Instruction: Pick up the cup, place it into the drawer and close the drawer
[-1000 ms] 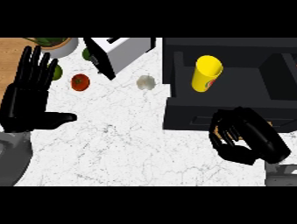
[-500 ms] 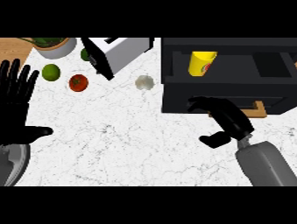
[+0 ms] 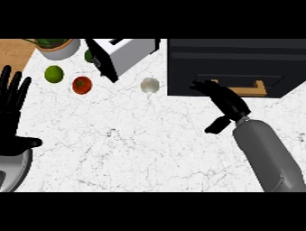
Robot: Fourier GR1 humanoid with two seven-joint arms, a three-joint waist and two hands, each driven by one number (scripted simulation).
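Head view, looking down on the counter (image 3: 135, 149). My right hand (image 3: 229, 101) sits centre right of the frame with fingers straight and close together, the thumb hanging free below it; it grips nothing. The fingertips lie at the lower front of the drawer (image 3: 275, 67), just left of its wooden handle (image 3: 248, 86). My left hand (image 3: 5, 106) rests open, fingers up, at the left edge, well apart from the drawer; the right hand is plainly the nearer.

Governing relation: the drawer lies up-frame from my right hand. Its front runs left to right across the frame, while hand and forearm slant from lower right to upper left. I judge that any closing push must therefore go straight up-frame, not along the forearm.

The cup shows nowhere. No open cavity shows in the drawer, so I judge the cup to be inside and the drawer shut or nearly so.

Hard to make out: black fingers merge with the black front, so actual contact is uncertain. From this steep angle I cannot tell whether the front sits flush. The unit's right end touches the frame edge
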